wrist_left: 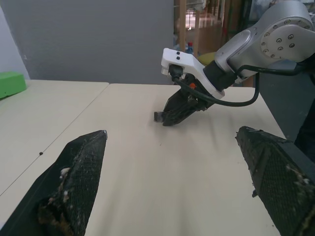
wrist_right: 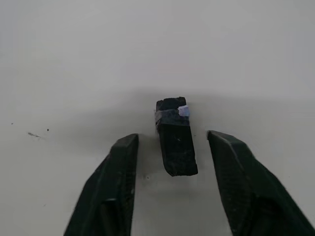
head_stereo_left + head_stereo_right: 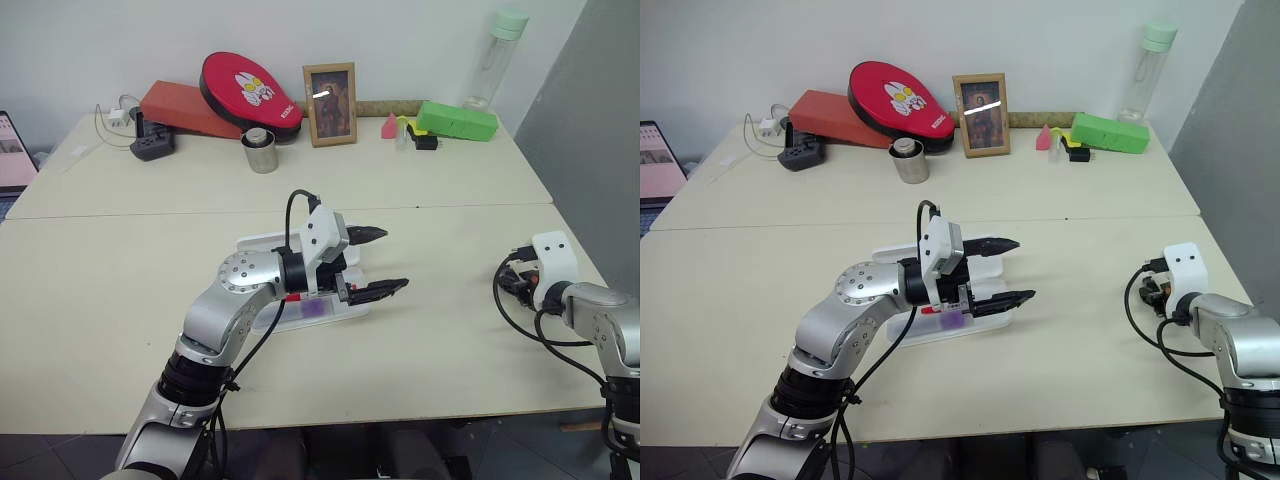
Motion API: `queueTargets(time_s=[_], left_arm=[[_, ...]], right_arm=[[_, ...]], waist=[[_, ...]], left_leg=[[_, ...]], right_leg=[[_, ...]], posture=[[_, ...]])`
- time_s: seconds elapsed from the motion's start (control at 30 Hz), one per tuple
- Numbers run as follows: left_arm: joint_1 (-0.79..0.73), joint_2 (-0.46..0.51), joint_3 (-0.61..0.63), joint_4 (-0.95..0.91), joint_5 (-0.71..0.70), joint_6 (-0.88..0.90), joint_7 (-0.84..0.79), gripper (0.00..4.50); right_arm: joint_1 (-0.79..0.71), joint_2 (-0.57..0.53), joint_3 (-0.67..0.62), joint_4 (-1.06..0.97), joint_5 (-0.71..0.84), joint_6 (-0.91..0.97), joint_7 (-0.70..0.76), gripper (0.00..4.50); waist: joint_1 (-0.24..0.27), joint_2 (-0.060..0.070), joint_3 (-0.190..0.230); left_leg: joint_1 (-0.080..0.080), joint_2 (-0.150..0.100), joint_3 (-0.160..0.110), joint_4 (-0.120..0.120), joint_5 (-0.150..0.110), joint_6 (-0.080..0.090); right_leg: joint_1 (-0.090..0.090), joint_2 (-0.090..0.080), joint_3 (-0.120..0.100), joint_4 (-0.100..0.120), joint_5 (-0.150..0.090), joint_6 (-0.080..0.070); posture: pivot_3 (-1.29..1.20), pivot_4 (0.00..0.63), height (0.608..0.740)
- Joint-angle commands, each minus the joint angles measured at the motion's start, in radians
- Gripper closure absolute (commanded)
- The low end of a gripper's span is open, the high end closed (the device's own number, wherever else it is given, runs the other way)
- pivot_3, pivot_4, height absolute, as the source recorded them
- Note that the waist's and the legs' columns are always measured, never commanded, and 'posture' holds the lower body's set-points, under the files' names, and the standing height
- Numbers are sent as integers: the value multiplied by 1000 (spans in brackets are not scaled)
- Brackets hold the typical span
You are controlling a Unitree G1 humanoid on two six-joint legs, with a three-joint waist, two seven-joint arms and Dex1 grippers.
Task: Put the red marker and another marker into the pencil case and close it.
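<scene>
The white pencil case (image 3: 262,244) lies open mid-table, largely hidden under my left forearm. Inside it a bit of red from the red marker (image 3: 292,297) and a purple patch show beside the wrist. My left gripper (image 3: 378,262) hovers level just past the case's right end, open and empty, pointing right. Far right, near the table edge, my right gripper (image 2: 172,136) points down at the tabletop. Its fingers (image 2: 123,187) stand apart on either side of a small black block (image 2: 175,142) and do not touch it.
Along the back wall stand a framed picture (image 3: 330,103), a metal cup (image 3: 260,150), a red round pad (image 3: 250,92), a green box (image 3: 457,120), a clear bottle (image 3: 497,58) and a black power strip (image 3: 152,145). The table's right edge (image 3: 590,262) runs close to my right gripper.
</scene>
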Motion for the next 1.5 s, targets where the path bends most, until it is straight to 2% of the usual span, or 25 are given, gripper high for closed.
queueTargets(time_s=[0.03,0.13,0.17,0.3,0.4,0.47,0.53,0.67,0.93,1.33,1.37,1.5], left_arm=[[-20,-3,11,-26,-23,-7,-8,0],[-24,-2,10,-20,-25,-10,-7,0],[-20,2,10,-20,-24,-12,-10,0],[0,38,24,-33,-26,-3,-21,0],[56,126,91,-78,-52,25,-40,0],[93,174,126,-95,-64,34,-46,0],[126,212,154,-108,-82,44,-55,0],[262,320,267,-165,-123,55,-89,0],[419,403,381,-265,-197,106,-76,0],[467,409,409,-332,-221,134,3,0],[468,411,407,-334,-221,134,5,0],[472,416,404,-339,-223,133,15,0]], right_arm=[[-3,-10,-41,-21,-6,-11,6,3519],[-2,-15,-42,-24,-10,-20,12,4157],[-3,-25,-29,-51,-13,-79,40,4260],[-16,-51,28,-145,-1,-278,187,4266],[-32,-140,177,-256,59,-384,485,4266],[-74,-165,256,-243,50,-435,588,4266],[-145,-140,306,-173,23,-477,616,4266],[-296,-80,493,-63,-50,-546,755,4266],[-428,61,655,95,-172,-603,815,4266],[-457,129,678,160,-233,-635,872,4266],[-459,133,676,160,-232,-636,875,3557],[-464,146,671,165,-238,-638,880,2612]], waist=[[0,0,0],[0,0,0],[0,0,0],[-3,0,0],[-6,0,0],[-14,1,0],[-10,0,0],[-4,0,0],[5,-1,1],[1,-1,1],[1,-1,1],[1,-1,1]], left_leg=[[0,0,0,0,0,0],[0,0,0,0,0,0],[0,0,0,0,0,0],[1,0,1,0,0,0],[2,0,1,-1,0,0],[4,2,2,-2,0,0],[5,3,0,-1,0,0],[5,3,2,0,0,0],[0,4,-3,0,0,0],[1,4,-3,0,0,0],[1,4,-3,0,0,0],[1,4,-3,0,0,0]], right_leg=[[0,0,0,0,0,0],[0,0,0,0,0,0],[0,0,0,0,0,0],[0,0,0,0,0,0],[0,1,0,0,0,0],[0,2,0,0,0,0],[2,4,-1,0,0,0],[2,2,0,0,0,0],[0,-2,-2,-1,0,0],[0,-2,-2,-1,0,0],[0,-2,-2,0,0,0],[0,-2,-2,0,0,0]], posture=[[0,150,740],[0,150,740],[0,150,740],[0,150,740],[0,150,740],[0,150,740],[0,150,740],[0,150,740],[0,150,740],[0,150,740],[0,150,740],[0,150,740]])
